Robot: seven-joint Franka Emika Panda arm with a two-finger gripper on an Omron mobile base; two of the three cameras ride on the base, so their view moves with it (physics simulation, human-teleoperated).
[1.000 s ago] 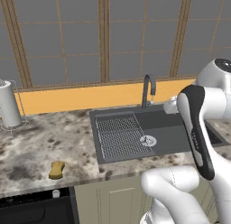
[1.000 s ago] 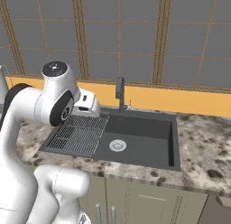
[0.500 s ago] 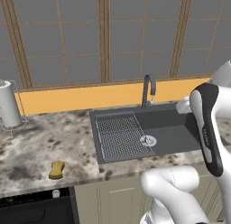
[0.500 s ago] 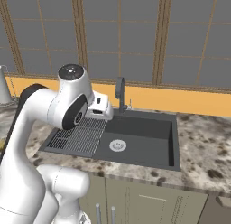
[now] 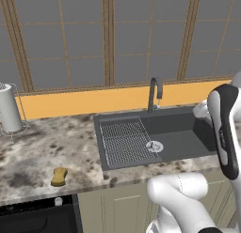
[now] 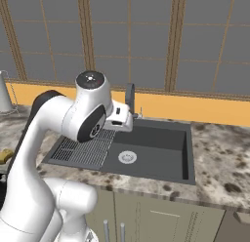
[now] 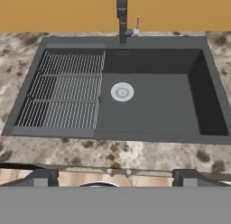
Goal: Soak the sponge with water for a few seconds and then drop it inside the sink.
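The sponge (image 5: 59, 176) lies lower left on the counter, well apart from the sink (image 5: 188, 138); jaw state cannot be determined.

Even, bright, flat rendered light with no visible source, glare or blur. The large dark grey rectangular sink basin (image 7: 153, 96) below the hand has walls shaded clearly darker than its floor. Edges look sharp, straight, undistorted throughout.

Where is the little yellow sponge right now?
In the left base view the sponge lies on the speckled counter near its front edge, well to the left of the sink and not touching it.
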